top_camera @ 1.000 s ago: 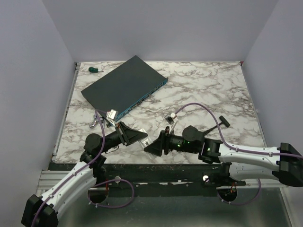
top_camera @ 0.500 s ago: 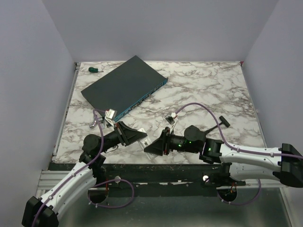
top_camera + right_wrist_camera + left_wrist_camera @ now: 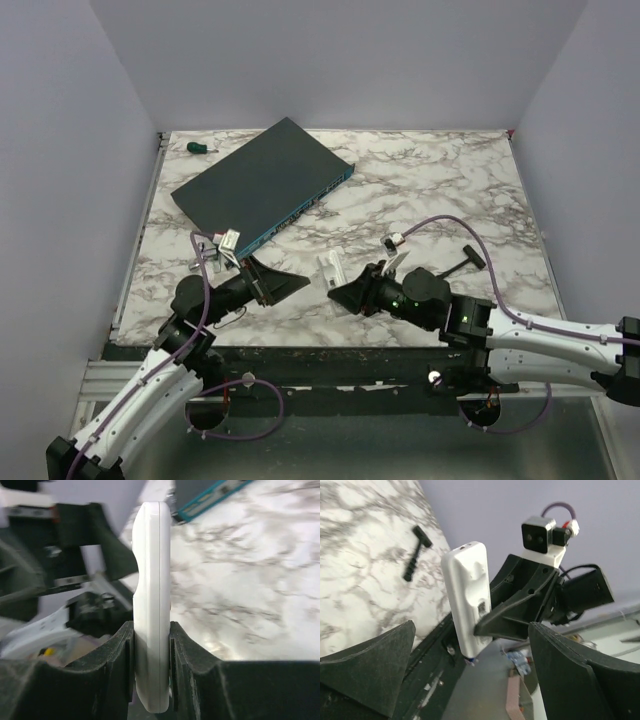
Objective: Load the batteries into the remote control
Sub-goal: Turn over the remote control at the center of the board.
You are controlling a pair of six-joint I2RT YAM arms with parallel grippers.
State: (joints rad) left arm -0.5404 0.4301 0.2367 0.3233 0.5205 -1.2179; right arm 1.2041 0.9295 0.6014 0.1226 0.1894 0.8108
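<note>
Remote control (image 3: pixel 329 270): white, slim, lower centre of top view, clamped near one end in right gripper (image 3: pixel 338 290), pads (image 3: pixel 125 650) pressed to both faces. Left gripper (image 3: pixel 278 276): spread wide, holding nothing, just left of remote, apart from it. Bench (image 3: pixel 430 190): marble-look; dark flat box (image 3: pixel 262 185) w/ blue edge, upper left; black T-shaped tool (image 3: pixel 468 262) centre-right; small green item (image 3: pixel 197 148) far upper-left corner
</note>
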